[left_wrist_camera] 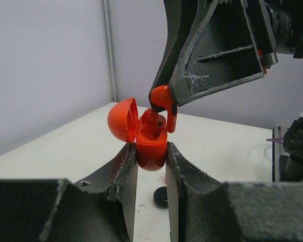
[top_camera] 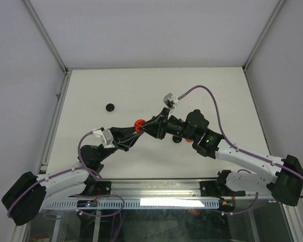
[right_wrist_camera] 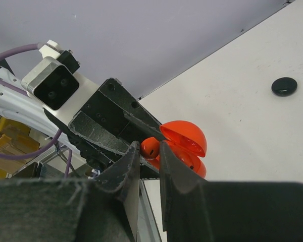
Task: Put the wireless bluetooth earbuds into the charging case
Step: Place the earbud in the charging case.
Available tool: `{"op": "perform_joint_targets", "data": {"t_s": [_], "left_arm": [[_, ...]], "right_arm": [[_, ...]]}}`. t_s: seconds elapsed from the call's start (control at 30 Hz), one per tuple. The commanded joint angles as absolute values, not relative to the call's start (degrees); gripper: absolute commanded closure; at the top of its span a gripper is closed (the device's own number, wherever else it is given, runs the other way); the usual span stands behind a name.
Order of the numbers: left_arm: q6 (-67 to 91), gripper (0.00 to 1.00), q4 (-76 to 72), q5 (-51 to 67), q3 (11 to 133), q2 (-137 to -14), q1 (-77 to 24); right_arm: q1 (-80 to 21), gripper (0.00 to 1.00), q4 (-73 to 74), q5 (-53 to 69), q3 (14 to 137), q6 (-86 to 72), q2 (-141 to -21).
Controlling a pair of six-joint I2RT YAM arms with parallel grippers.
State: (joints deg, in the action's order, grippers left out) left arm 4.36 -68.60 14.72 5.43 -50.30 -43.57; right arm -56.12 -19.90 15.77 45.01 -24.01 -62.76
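The left claw point(top_camera: 137, 127) is clamping the glossy red egg-shaped plastic charging case point(left_wrist_camera: 151, 148) by its lower half. Its two black fingers are drawn in close and pressing on either side. The case is sitting upright above the white table point(top_camera: 141, 85), and its domed lid point(left_wrist_camera: 122, 119) is hanging open to the left. From the other side the right claw point(right_wrist_camera: 150, 151) is coming in, its jaws nearly together and pinching a small red comma-shaped plastic earbud point(left_wrist_camera: 162, 101). That earbud is hanging right at the open mouth of the case, stem pointing down. I can't tell whether the stem is touching the rim. One round black button-like disc point(top_camera: 110, 107) is lying on the table, well apart to the left. A second black disc point(left_wrist_camera: 161, 196) is showing on the table below the held case.
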Motion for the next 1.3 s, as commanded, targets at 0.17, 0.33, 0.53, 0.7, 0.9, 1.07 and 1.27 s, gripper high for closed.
{"op": "perform_joint_targets", "data": {"t_s": [0.17, 0.33, 0.53, 0.7, 0.9, 1.07, 1.27], "left_arm": [[6.11, 1.00, -73.65, 15.49, 7.36, -49.68, -44.26], [5.84, 1.00, -72.72, 15.92, 7.47, -49.81, -44.27], [5.49, 1.00, -72.66, 15.34, 6.98, -51.28, -44.21], [5.76, 1.00, -73.62, 15.71, 7.03, -52.20, -44.24], [5.98, 1.00, -73.67, 16.00, 7.01, -51.39, -44.21], [5.98, 1.00, -73.49, 16.00, 6.94, -50.26, -44.25], [6.17, 1.00, -73.51, 16.42, 6.95, -49.67, -44.21]], "right_arm": [[-56.44, 0.98, -21.51, 15.43, 44.82, -22.92, -62.02], [-56.43, 0.98, -23.29, 15.43, 44.74, -22.92, -62.11], [-56.43, 0.98, -24.80, 15.43, 45.13, -22.92, -60.77], [-56.43, 0.98, -25.53, 15.43, 44.93, -22.92, -60.16], [-56.43, 0.98, -25.41, 15.43, 44.61, -22.92, -61.59], [-56.43, 0.98, -25.65, 15.43, 44.31, -22.92, -62.46], [-56.41, 0.98, -25.66, 15.43, 43.80, -22.92, -62.63]]}}
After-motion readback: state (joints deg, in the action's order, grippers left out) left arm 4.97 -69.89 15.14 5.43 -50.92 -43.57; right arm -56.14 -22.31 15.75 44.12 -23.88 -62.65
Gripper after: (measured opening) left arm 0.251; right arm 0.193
